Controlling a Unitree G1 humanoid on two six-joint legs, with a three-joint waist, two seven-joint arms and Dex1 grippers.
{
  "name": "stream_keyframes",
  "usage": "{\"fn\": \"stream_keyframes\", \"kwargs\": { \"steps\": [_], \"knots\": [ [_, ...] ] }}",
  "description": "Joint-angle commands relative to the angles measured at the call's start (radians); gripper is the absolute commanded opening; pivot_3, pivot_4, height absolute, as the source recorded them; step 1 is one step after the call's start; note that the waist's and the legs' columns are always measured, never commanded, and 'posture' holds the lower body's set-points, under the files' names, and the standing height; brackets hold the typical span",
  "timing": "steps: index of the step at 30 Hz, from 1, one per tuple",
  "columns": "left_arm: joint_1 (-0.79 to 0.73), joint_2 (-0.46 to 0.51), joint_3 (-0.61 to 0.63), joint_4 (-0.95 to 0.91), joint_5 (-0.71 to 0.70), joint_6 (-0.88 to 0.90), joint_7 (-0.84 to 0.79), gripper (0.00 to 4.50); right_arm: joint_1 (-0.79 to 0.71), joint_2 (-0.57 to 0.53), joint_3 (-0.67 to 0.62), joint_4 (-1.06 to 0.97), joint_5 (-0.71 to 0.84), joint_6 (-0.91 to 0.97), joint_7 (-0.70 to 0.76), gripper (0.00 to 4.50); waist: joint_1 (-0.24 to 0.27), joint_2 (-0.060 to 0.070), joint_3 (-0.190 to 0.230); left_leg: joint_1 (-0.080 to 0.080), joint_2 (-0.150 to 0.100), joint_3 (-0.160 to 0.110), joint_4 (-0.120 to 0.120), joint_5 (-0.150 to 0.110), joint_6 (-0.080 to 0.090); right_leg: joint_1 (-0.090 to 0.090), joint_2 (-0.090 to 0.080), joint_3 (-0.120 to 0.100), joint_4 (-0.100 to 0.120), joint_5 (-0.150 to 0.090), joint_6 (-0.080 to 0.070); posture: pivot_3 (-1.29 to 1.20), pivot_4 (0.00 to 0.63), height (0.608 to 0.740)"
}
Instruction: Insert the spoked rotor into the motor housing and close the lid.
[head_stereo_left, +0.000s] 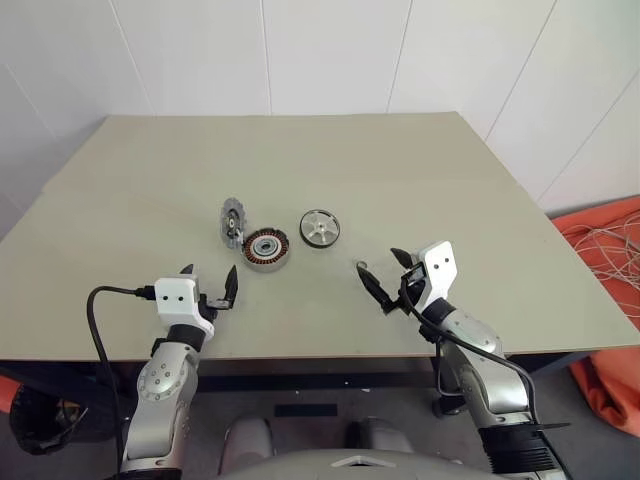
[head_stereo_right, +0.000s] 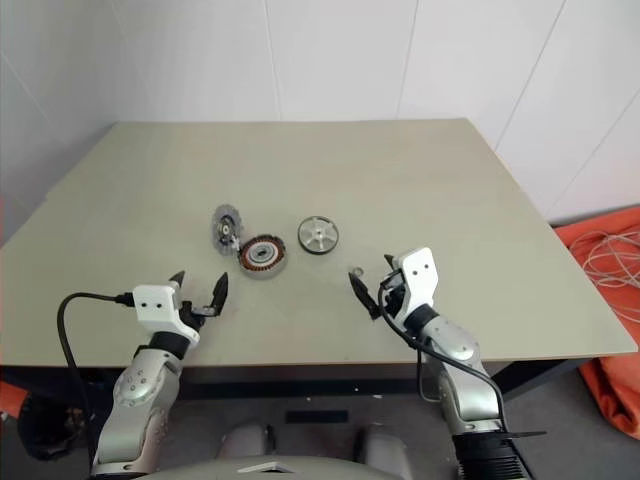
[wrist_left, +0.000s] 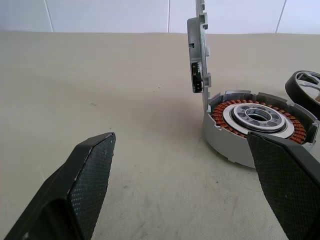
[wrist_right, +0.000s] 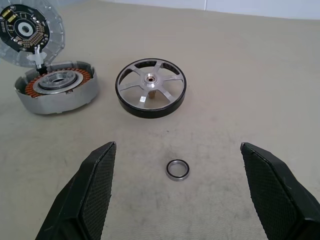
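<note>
The motor housing (head_stereo_left: 267, 248) lies near the table's middle, its copper windings and silver hub showing. The lid (head_stereo_left: 233, 221) stands upright at the housing's left rim, with its dark circuit face (wrist_right: 24, 30) turned towards the housing. Just right of the housing, apart from it, the spoked rotor (head_stereo_left: 319, 228) lies flat. My left gripper (head_stereo_left: 210, 280) hovers open near the front edge, in front and left of the housing, holding nothing. My right gripper (head_stereo_left: 381, 266) is open and empty to the front right of the rotor, pointing at it.
A small metal ring (wrist_right: 178, 170) lies on the table (head_stereo_left: 450, 190) between my right gripper and the rotor. Orange fabric with cables (head_stereo_left: 610, 300) lies on the floor beyond the table's right edge. A white wall stands behind the table.
</note>
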Motion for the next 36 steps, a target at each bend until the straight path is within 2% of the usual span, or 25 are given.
{"fn": "stream_keyframes", "kwargs": {
  "steps": [1, 18, 26, 32, 36],
  "knots": [
    [-0.007, 0.003, -0.001, -0.021, 0.002, -0.014, -0.001, 4.49, -0.03, -0.003, -0.009, -0.01, 0.008, -0.021, 0.005, 4.5, 0.0, 0.0, 0.0, 0.0, 0.0, 0.0, 0.0, 0.0, 0.0, 0.0, 0.0, 0.0, 0.0, 0.0, 0.0, 0.0, 0.0, 0.74],
    [-0.009, 0.003, 0.0, -0.021, 0.002, -0.009, 0.001, 4.49, -0.042, -0.023, 0.008, 0.032, -0.03, -0.009, 0.009, 4.5, 0.0, 0.0, 0.0, 0.0, 0.0, 0.0, 0.0, 0.0, 0.0, 0.0, 0.0, 0.0, 0.0, 0.0, 0.0, 0.0, 0.0, 0.74],
    [-0.006, 0.003, -0.002, -0.024, 0.001, -0.001, 0.003, 4.49, -0.127, -0.033, 0.025, 0.006, -0.04, 0.19, -0.022, 4.5, -0.002, 0.0, 0.0, 0.0, 0.0, 0.0, 0.0, 0.0, 0.0, 0.0, 0.0, 0.0, 0.0, 0.0, 0.0, 0.0, 0.0, 0.74],
    [-0.004, 0.001, -0.005, -0.028, 0.001, 0.004, 0.005, 4.49, -0.222, -0.031, 0.055, -0.114, -0.021, 0.416, -0.041, 4.5, 0.0, 0.0, 0.0, 0.001, 0.0, 0.0, 0.0, 0.0, 0.0, 0.0, 0.0, 0.0, 0.001, 0.0, 0.0, 0.0, 0.0, 0.74],
    [-0.003, -0.001, -0.008, -0.028, 0.002, 0.006, 0.006, 4.49, -0.267, -0.04, 0.08, -0.129, -0.027, 0.492, -0.031, 4.5, 0.001, 0.0, 0.0, 0.001, 0.0, 0.0, 0.0, 0.0, 0.0, 0.0, 0.0, 0.0, 0.002, 0.0, 0.0, 0.0, 0.0, 0.74]
  ]
}}
